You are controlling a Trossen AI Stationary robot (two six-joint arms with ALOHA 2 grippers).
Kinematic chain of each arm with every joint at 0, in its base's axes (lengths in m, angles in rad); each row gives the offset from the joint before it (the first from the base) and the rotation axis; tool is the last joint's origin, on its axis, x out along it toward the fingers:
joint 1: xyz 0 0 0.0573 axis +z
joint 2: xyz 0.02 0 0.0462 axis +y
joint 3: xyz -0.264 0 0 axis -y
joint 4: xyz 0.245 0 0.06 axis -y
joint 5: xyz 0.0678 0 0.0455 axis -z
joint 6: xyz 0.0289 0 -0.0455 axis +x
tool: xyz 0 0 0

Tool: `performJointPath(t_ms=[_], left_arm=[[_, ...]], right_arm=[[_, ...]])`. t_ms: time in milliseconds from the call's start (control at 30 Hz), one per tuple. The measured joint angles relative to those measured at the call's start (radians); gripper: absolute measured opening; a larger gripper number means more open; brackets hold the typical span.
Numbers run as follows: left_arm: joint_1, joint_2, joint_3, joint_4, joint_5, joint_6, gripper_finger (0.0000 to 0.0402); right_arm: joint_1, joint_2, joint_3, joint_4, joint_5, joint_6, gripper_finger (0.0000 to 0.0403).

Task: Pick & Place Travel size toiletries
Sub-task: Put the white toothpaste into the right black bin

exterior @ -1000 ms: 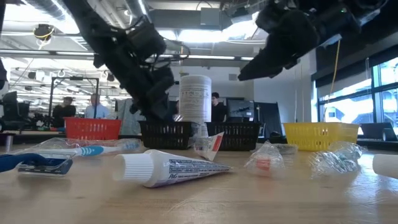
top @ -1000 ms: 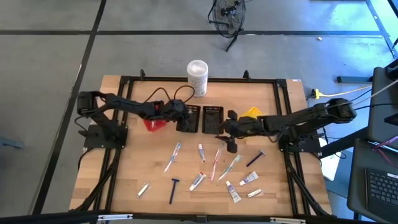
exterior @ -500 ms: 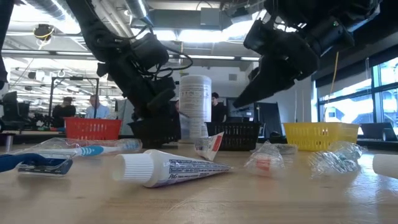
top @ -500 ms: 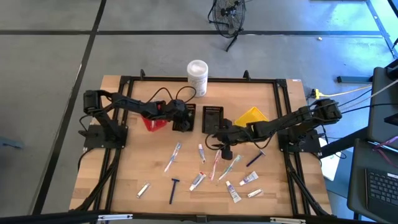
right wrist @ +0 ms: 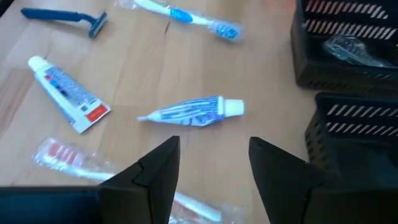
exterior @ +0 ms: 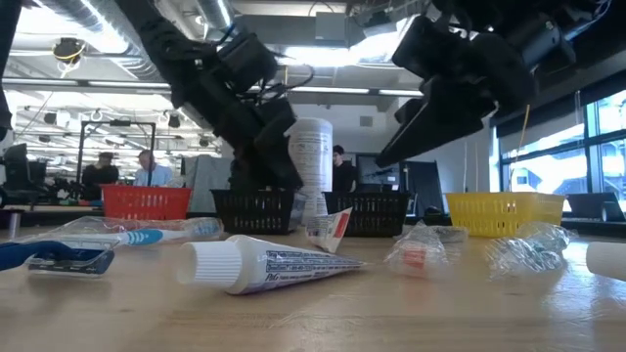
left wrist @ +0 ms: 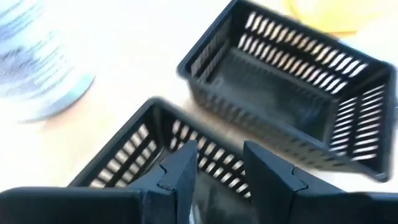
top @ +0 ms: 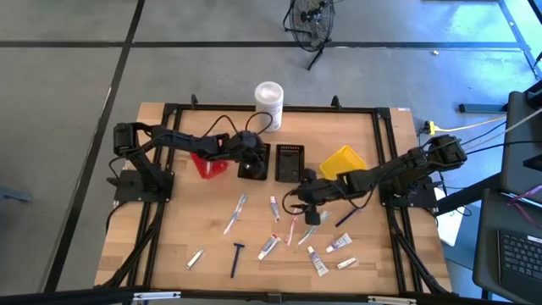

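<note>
Left gripper [top: 252, 158] of mine is hovering over the nearer black bin [top: 253, 161], just above centre in the high view, with its fingers [left wrist: 181, 176] parted and nothing between them. My right gripper [top: 309, 193] is hanging right of centre, over the spread of toiletries, its fingers [right wrist: 160, 167] also standing apart and empty.

Below and around that right gripper the travel items are lying loose on the table [top: 169, 229]: a white tube [right wrist: 191, 112] directly ahead of the fingers, a second tube [right wrist: 68, 93] beside it, a wrapped toothbrush [right wrist: 186, 17] farther out, and a dark blue razor [top: 236, 257] toward the lower centre of the high view. One wrapped item [right wrist: 354, 50] is already sitting inside a black bin [right wrist: 348, 46].

I am working over a pale wooden table with a black frame. A second black bin [top: 290, 161], a red bin [top: 209, 161], a yellow bin [top: 343, 161] and a tall white canister [top: 268, 103] are standing along its upper part. Beyond it, the low view is showing a ceiling-lit room with people [exterior: 147, 168] standing far back at the left.
</note>
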Motion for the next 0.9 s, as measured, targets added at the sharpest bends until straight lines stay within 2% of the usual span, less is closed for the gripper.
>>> performJointPath(t_ms=[300, 367, 500, 733, 900], left_arm=[[-0.101, -0.001, 0.069, 0.000, 0.089, 0.009, 0.0127], [-0.138, -0.001, 0.080, 0.000, 0.109, 0.034, 0.0127], [-0.223, -0.001, 0.094, 0.000, 0.108, 0.061, 0.0127], [-0.356, -0.002, 0.098, -0.025, 0.102, 0.024, 0.0127], [-0.422, -0.002, 0.098, -0.098, 0.049, 0.070, 0.0127]], right_arm=[[0.044, 0.000, 0.000, -0.041, -0.002, 0.004, 0.0194], [0.056, 0.000, 0.000, -0.041, -0.032, 0.002, 0.0194], [0.087, 0.000, 0.000, -0.041, -0.083, -0.004, 0.0189], [0.126, 0.000, 0.000, -0.025, -0.083, 0.044, 0.0170], [0.141, 0.000, -0.001, 0.001, -0.072, 0.056, 0.0179]])
